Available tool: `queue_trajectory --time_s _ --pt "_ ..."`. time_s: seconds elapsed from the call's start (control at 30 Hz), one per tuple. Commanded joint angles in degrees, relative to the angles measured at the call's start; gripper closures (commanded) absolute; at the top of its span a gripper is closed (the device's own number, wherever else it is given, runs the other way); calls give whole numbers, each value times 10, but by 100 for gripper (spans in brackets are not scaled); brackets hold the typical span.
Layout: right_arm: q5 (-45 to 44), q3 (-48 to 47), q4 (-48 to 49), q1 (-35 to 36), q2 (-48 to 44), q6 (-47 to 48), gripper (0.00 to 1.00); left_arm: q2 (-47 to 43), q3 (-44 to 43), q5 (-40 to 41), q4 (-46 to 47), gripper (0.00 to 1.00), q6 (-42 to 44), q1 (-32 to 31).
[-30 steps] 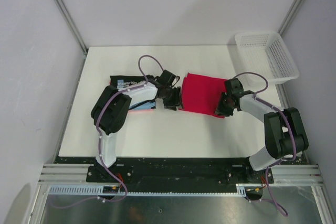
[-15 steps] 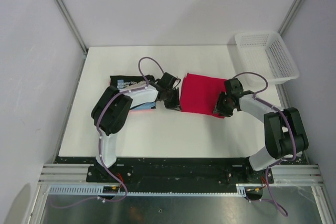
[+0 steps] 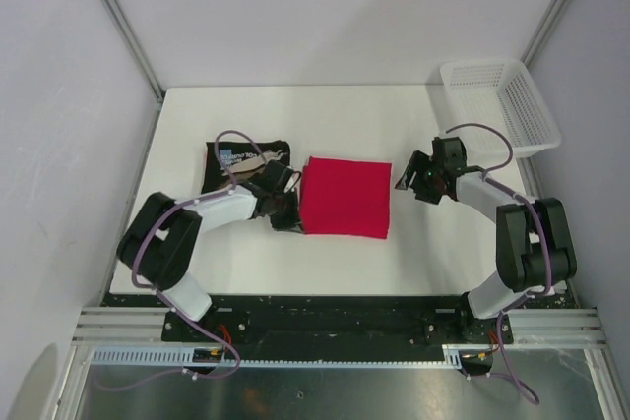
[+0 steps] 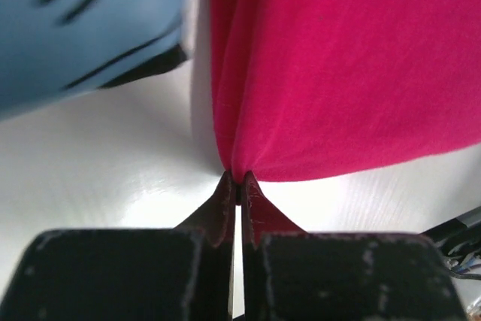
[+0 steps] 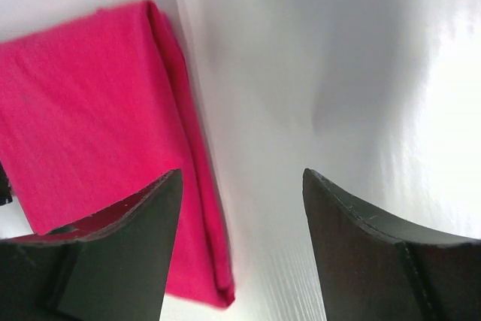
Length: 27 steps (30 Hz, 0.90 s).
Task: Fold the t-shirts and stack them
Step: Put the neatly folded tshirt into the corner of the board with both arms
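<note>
Top external | crimson-pink shirt (image 3: pixel 345 197) folded, nearly square | left fingers (image 4: pixel 231 195) clamp its edge | right fingers (image 3: pixel 411 182) apart

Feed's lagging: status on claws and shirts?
Left claw shut on crimson-pink t-shirt corner. Right claw open, off the cloth. Black t-shirt beside it, unstacked. Basket well aside.

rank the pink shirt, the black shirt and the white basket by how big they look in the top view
1. Largest: pink shirt and white mesh basket. They look about alike, too close to rank.
2. Smallest: black shirt, though the left arm covers part of it.
</note>
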State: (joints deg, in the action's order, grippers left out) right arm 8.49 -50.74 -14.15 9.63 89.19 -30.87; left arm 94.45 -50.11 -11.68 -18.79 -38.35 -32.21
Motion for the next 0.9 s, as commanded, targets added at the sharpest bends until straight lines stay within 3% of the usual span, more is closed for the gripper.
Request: queue_trajectory --time_s 0.0,0.2,0.67,0.77,0.87 --pt "56 -17 117 3 40 -9 30 -56 28 37 -23 100 29 27" --pt "84 -20 208 37 80 -20 28 -87 32 64 -49 100 48 60" --pt "30 -79 188 111 193 -17 32 -92 26 63 -59 100 63 89" --pt "13 -82 174 126 200 -18 37 -92 26 61 -59 100 62 90" --pt "-6 -83 153 139 197 -25 51 -92 23 55 -59 100 62 90"
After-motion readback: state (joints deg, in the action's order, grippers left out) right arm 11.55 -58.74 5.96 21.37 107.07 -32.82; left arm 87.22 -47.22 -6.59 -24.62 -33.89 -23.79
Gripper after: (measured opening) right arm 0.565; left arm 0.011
